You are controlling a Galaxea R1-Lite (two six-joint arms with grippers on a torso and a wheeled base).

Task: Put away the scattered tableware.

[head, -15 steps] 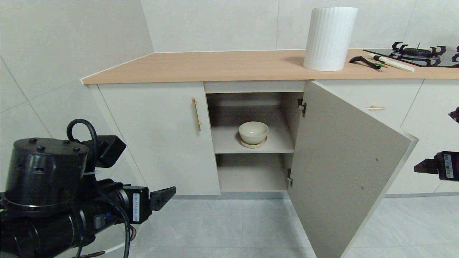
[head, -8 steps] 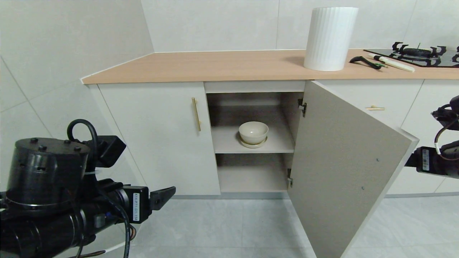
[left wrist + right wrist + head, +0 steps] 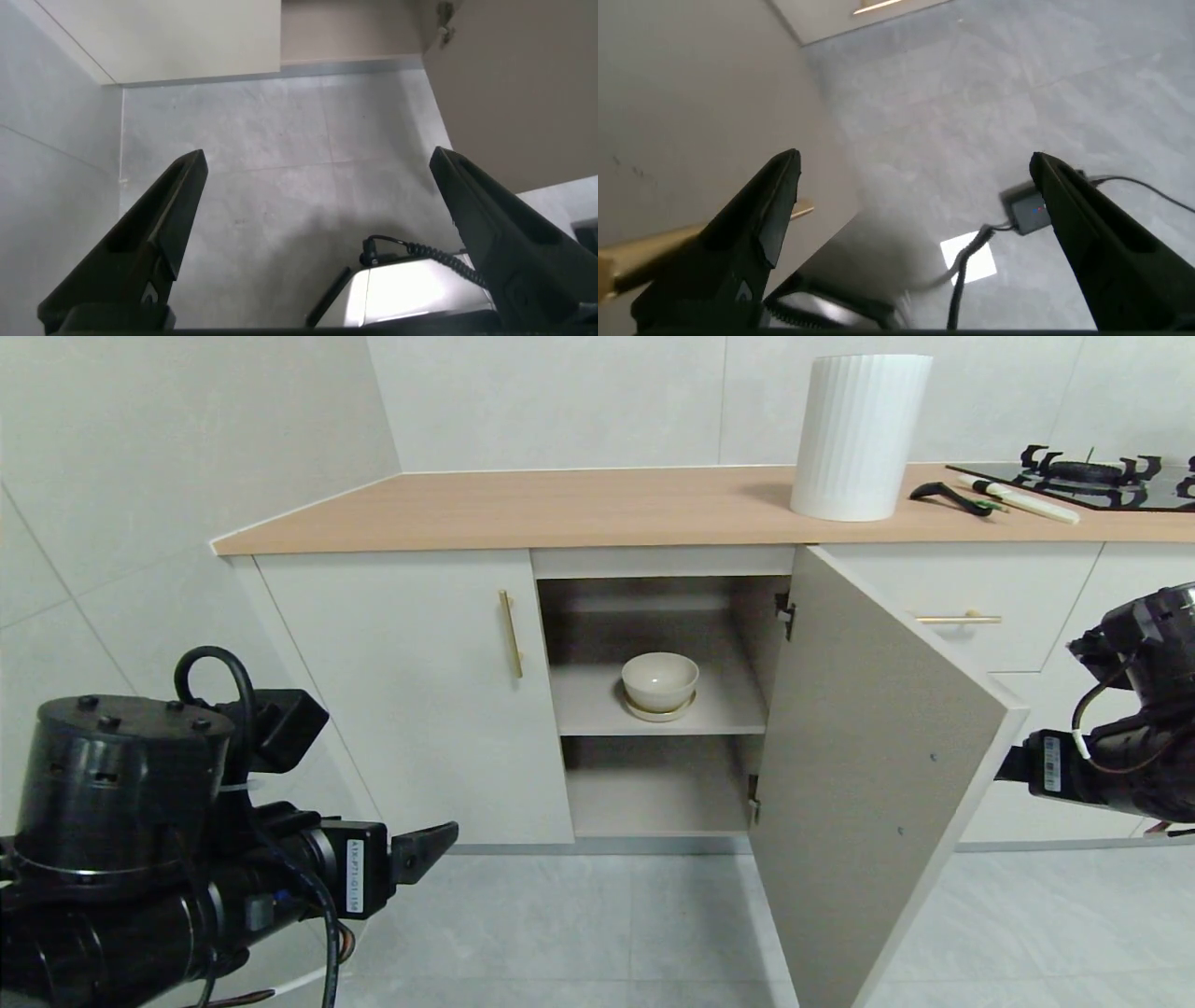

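Bowl [image 3: 659,679]: likely fragile, slick glaze; grasp rim | door [image 3: 878,775]: rigid; push free edge | left gripper [image 3: 318,159], right gripper [image 3: 915,157]: wide, empty

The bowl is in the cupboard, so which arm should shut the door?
Right, probably. The right gripper is just behind the open door at its free edge, ready to push. The left gripper hangs low, far from the door.

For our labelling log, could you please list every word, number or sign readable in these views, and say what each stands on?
White sticker on the left gripper: one line of print, too small to read.
Barcoded sticker on the right gripper: print too small to read.
Nothing else bears any text.
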